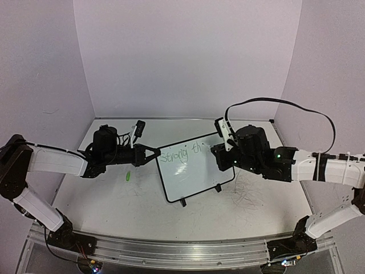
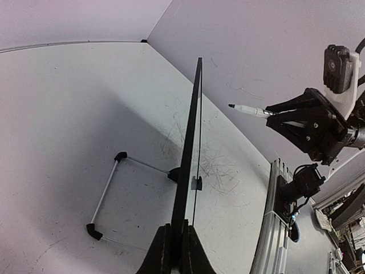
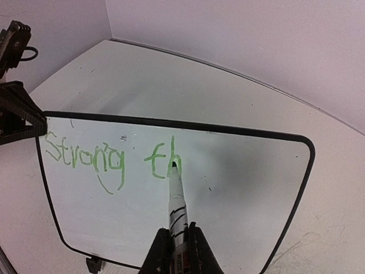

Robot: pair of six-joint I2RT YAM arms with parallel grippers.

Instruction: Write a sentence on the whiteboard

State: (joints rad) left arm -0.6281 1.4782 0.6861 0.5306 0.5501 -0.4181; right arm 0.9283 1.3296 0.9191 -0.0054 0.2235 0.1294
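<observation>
The whiteboard point(image 1: 197, 180) stands tilted on its feet in the middle of the table, and the left wrist view sees it edge-on point(image 2: 191, 148). On it is the start of the sentence point(image 3: 108, 157), green letters reading "Strong th" point(image 1: 181, 155). My left gripper point(image 1: 153, 154) is shut on the board's left edge, with the frame pinched between the black fingers point(image 2: 162, 251). My right gripper point(image 3: 175, 234) is shut on a white marker point(image 3: 177, 200). The marker's dark tip sits at the "h". I cannot tell whether it touches. The left wrist view also shows this marker point(image 2: 251, 109).
A small green cap point(image 1: 128, 177) lies on the table left of the board. The board's wire stand point(image 2: 105, 194) reaches out behind it. Grey scribble marks point(image 1: 248, 191) cover the table to the right. An aluminium rail point(image 1: 182, 251) runs along the near edge. Walls close in the back and sides.
</observation>
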